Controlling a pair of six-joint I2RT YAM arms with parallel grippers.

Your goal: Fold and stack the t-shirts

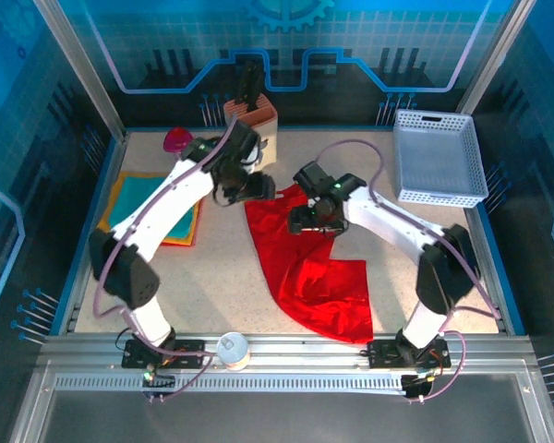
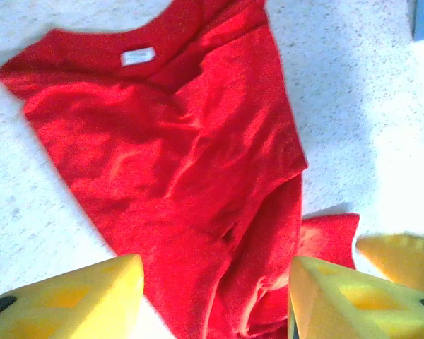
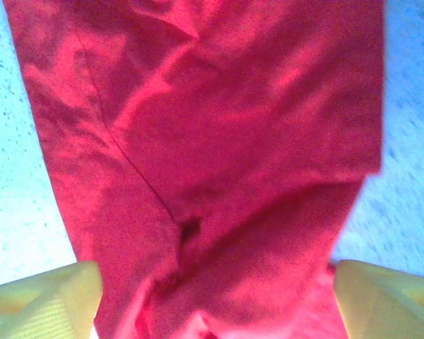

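Observation:
A large bright red t-shirt (image 1: 319,277) lies crumpled and stretched across the middle of the table, its collar end toward the back. My left gripper (image 1: 258,191) hovers over that collar end. In the left wrist view its yellow fingers (image 2: 78,296) stand wide apart over the red cloth (image 2: 177,155), and the collar's white label (image 2: 138,56) shows. My right gripper (image 1: 307,220) is just to the right, above the shirt's upper part. Its jaws are open over the cloth (image 3: 219,127), with nothing pinched. Folded t-shirts (image 1: 152,208), teal on top of orange and yellow, lie stacked at the left.
A white perforated basket (image 1: 439,157) stands at the back right. A brown holder (image 1: 254,115) and a pink object (image 1: 175,140) sit at the back left. A roll of tape (image 1: 231,349) rests on the front rail. Bare tabletop (image 1: 222,277) lies between the stack and the red shirt.

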